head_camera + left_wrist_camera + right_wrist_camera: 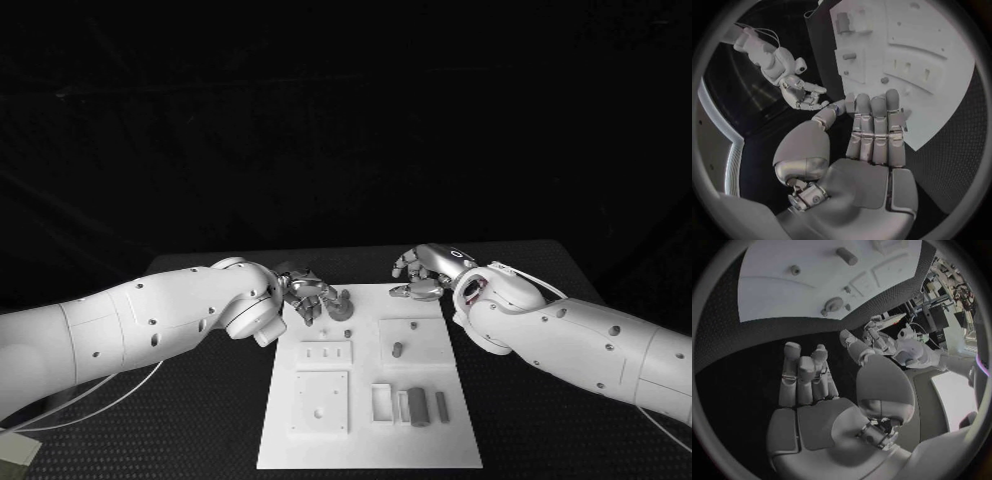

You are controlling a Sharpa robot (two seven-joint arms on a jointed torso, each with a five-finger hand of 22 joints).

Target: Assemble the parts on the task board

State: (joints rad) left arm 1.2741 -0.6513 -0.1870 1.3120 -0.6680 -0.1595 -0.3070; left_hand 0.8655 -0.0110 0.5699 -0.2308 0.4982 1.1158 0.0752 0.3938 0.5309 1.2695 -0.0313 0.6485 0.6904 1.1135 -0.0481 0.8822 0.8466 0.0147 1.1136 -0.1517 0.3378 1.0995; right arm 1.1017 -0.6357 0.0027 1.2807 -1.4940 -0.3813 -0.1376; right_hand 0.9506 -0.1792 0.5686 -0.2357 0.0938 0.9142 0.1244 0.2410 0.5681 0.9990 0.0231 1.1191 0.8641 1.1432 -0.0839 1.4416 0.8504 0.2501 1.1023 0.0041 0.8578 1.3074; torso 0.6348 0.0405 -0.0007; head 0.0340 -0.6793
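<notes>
The white task board [368,440] lies in the middle of the table. A grey peg [395,349] stands in its upper right plate and a small grey part [349,333] lies beside it. Several grey bars [418,405] sit in the lower right recess. My left hand [310,295] hovers over the board's far left corner, fingers closed on a grey part. My right hand [430,270] hangs at the board's far right corner over the black table, fingers apart and nothing in them [807,385]. The board [942,75] and the peg [849,56] lie beyond my left fingers.
The black table [173,430] extends on both sides of the board. Two flat plates with slots and holes [323,400] occupy the board's left half. A pale object [12,450] and a cable lie at the table's near left corner.
</notes>
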